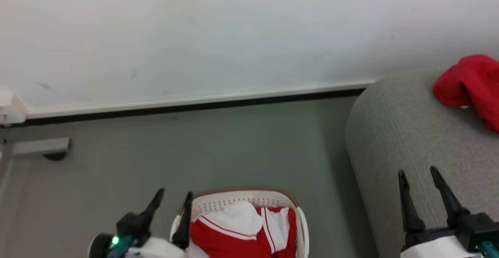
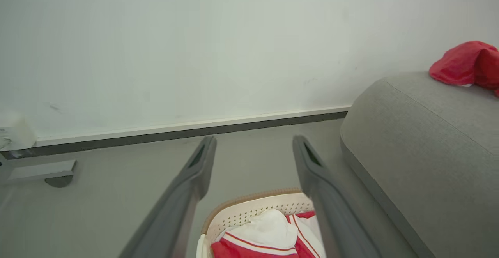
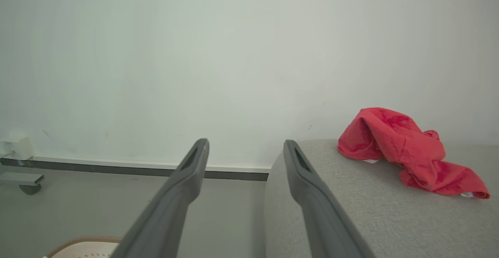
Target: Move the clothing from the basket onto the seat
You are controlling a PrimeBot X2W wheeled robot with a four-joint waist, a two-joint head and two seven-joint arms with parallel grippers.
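Left hand (image 1: pixel 174 192), beside the basket (image 1: pixel 234 202), and right hand (image 1: pixel 417 171) gape empty. The red-and-white sports kit (image 1: pixel 234 238) inside looks soft and light; pinch its raised white fold (image 1: pixel 243 216).

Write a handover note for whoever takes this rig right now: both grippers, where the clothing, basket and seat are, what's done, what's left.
Left gripper: open, empty, fingers beside the basket, at its left rim.
Right gripper: open, empty, by the edge of the seat.
Done: one red garment lies on the seat.
Left: red-and-white clothing is in the basket, which stands on the floor; move it onto the seat.
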